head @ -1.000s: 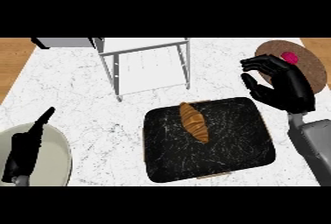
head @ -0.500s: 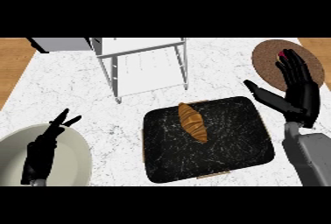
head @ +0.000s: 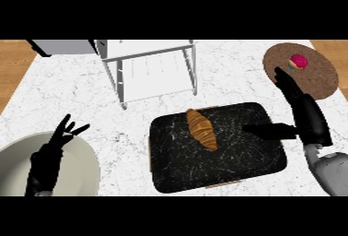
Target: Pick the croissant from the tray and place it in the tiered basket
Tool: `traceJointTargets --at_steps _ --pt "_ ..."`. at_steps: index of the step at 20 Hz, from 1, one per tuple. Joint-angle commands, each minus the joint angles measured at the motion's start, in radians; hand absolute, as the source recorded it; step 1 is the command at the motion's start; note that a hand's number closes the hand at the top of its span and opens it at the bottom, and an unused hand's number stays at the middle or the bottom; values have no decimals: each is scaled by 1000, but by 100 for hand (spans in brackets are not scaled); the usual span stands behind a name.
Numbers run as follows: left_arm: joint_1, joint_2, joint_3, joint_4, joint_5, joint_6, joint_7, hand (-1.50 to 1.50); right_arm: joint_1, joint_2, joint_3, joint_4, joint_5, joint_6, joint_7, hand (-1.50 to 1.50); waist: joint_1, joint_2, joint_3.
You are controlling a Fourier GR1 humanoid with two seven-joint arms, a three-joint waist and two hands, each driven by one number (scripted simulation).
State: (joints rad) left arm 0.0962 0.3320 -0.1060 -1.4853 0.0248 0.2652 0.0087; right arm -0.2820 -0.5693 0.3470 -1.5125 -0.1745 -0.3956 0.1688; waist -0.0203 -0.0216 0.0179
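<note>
A brown croissant (head: pixel 202 129) lies on the upper middle of a black speckled tray (head: pixel 224 166) on the marble counter. My right hand (head: pixel 304 116) hovers over the tray's right edge, open, fingers straight and pointing away, thumb stretched left toward the croissant without touching it. The white tiered basket (head: pixel 151 69) stands at the back, left of centre, above the tray. My left hand (head: pixel 49 159) rests open at the lower left, fingers up, over a pale bowl.
A round brown board (head: pixel 318 76) with a small pink and yellow item (head: pixel 298 61) sits at the back right, behind my right hand. A large pale bowl (head: pixel 75 170) fills the lower left corner. Wooden floor shows past the counter's left and right edges.
My right hand has come down and toward the tray, its thumb now over the tray's right side. The view has shifted, so the left hand and bowl show more fully.
</note>
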Motion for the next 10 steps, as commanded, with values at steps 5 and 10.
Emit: traceJointTargets --at_steps 5,10 --pt "12 -104 -53 41 33 -5 17 0 -117 -179 219 -104 237 99 411 -150 14 15 -29" --pt "-10 -118 -49 42 23 17 48 0 -217 -125 313 -221 396 74 710 -150 9 14 -25"
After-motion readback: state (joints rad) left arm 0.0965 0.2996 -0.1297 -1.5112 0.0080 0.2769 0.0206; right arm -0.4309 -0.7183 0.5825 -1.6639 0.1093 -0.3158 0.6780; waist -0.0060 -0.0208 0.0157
